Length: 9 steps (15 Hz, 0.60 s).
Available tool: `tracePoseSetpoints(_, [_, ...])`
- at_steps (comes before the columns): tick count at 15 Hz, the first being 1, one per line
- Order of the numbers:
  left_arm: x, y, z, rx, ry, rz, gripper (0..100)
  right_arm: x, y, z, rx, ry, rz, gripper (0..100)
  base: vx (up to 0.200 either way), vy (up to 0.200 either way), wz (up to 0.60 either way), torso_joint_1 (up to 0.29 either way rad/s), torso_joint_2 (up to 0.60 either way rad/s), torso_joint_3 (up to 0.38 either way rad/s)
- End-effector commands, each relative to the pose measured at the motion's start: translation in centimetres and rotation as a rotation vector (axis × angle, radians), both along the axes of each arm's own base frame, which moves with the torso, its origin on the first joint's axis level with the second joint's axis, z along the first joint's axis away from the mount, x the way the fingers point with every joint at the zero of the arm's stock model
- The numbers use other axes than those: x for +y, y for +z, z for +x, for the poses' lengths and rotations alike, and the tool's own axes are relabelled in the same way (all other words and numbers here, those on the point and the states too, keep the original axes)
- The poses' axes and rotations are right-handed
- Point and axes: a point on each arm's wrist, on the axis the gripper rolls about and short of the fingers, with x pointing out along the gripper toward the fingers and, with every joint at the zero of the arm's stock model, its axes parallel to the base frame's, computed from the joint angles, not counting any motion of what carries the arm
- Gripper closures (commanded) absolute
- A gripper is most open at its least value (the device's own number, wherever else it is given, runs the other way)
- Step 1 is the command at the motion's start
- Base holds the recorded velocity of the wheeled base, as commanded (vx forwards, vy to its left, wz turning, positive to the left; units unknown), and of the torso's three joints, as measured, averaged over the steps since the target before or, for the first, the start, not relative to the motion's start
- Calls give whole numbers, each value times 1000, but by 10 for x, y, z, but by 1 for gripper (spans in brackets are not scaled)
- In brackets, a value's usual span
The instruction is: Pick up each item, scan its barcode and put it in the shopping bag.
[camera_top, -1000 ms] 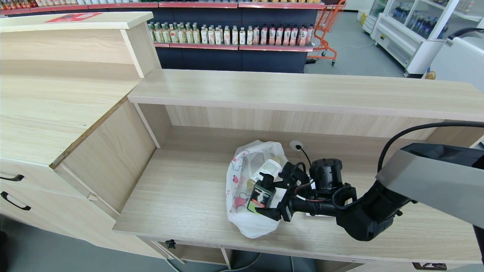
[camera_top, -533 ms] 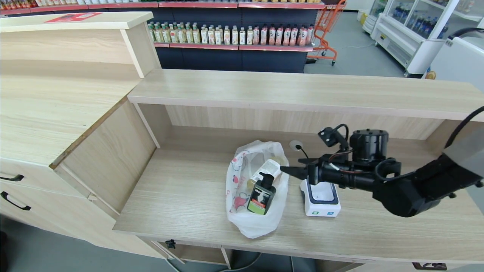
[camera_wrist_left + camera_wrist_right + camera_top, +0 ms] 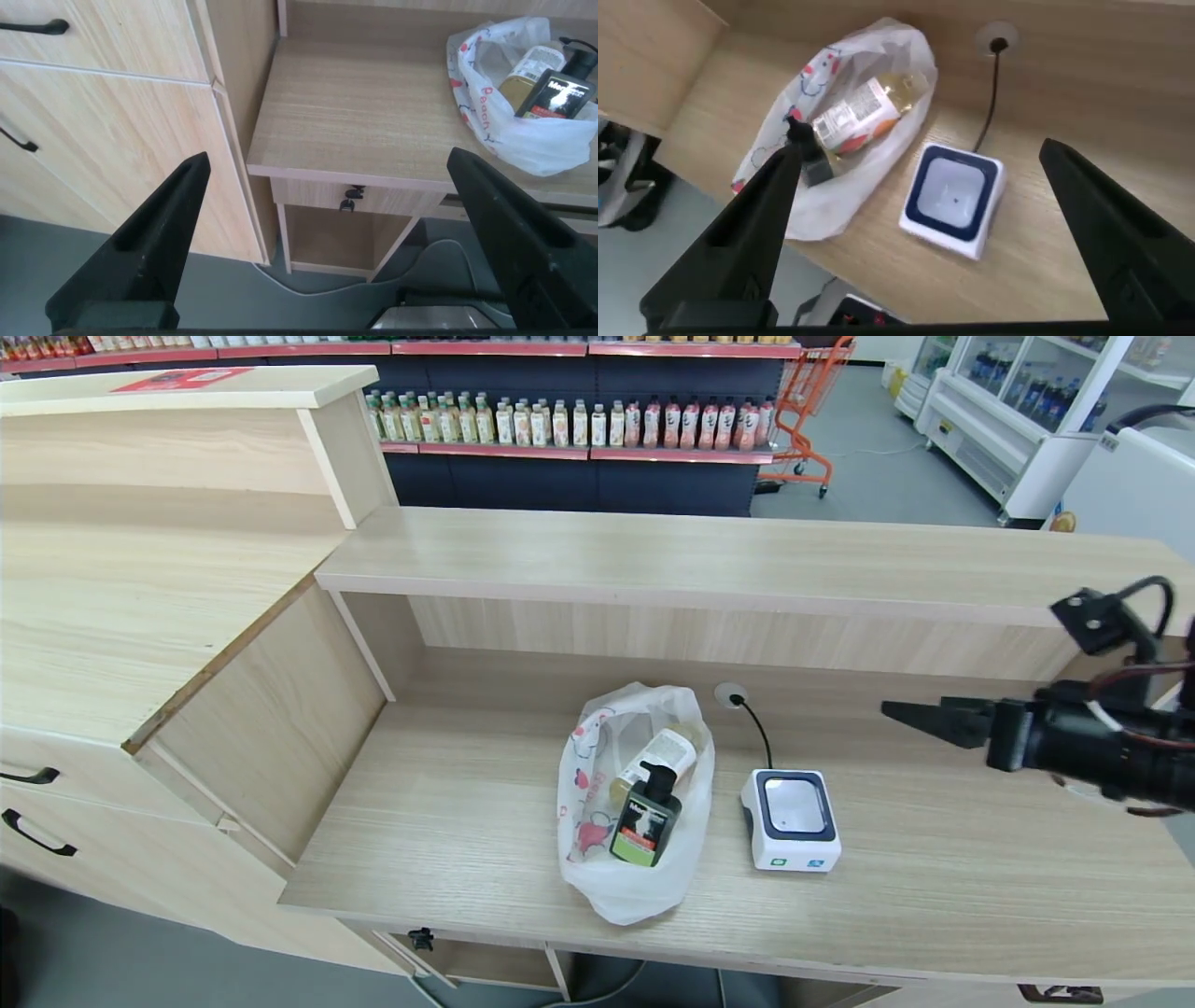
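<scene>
While my right gripper (image 3: 934,721) hangs open and empty, the bag (image 3: 607,891) lies at its 8 o'clock.
Two bottles (image 3: 644,821) are inside it, one upright, one pointing 1 to 7 o'clock; the scanner (image 3: 792,817) sits between.

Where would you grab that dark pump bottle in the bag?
Probably the pump bottle is best pinched across its flat body, from above: it stands upright in the open bag, narrow sides exposed, pump pointing up.
</scene>
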Motion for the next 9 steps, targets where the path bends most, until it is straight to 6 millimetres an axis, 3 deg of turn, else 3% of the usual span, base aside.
tracePoseSetpoints(1, [0, 0, 0, 0, 1, 0, 0, -14, -3, -109, -86, -199, -82, 0, 0, 0, 0, 0, 0, 0])
tracePoseSetpoints(3, [0, 0, 0, 1, 1, 0, 0, -8, -38, -171, -119, -257, -99, 0, 0, 0, 0, 0, 0, 0])
tracePoseSetpoints(6, [0, 0, 0, 1, 1, 0, 0, -5, -87, -230, -176, -343, -124, 0, 0, 0, 0, 0, 0, 0])
tracePoseSetpoints(8, [0, 0, 0, 1, 0, 0, 0, -4, -114, -253, -192, -416, -127, 0, 0, 0, 0, 0, 0, 0])
tracePoseSetpoints(9, [0, 0, 0, 0, 0, 0, 0, -4, -116, -257, -197, -383, -130, 0, 0, 0, 0, 0, 0, 0])
